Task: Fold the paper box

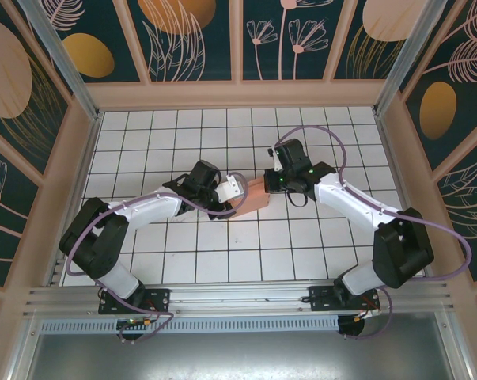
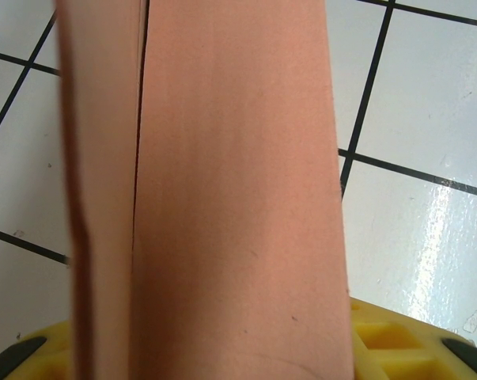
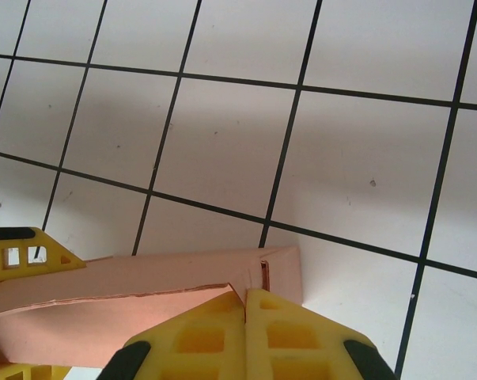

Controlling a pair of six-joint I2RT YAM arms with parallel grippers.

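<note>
The paper box (image 1: 256,198) sits near the middle of the white tiled table (image 1: 183,253), between the two arms. It appears as a compact salmon-pink block resting on the tiles. In the left wrist view its plain cardboard face runs from the near edge to the far edge, with a dark slit between two panels along its left side. In the right wrist view it lies low across the near left, one corner showing a short cut edge.

The left gripper (image 1: 236,198) reaches in from the left and is clamped on the paper box, one yellow finger (image 2: 396,340) pressed against each side.

The right gripper (image 3: 246,299) comes in from the right, its two yellow fingers pressed together with no gap. Their tips sit against the upper edge of the box near its right corner. Whether a thin flap is caught between them cannot be told.

Purple cables (image 1: 317,131) loop along both arms, and patterned panels (image 1: 191,39) wall in the table.
</note>
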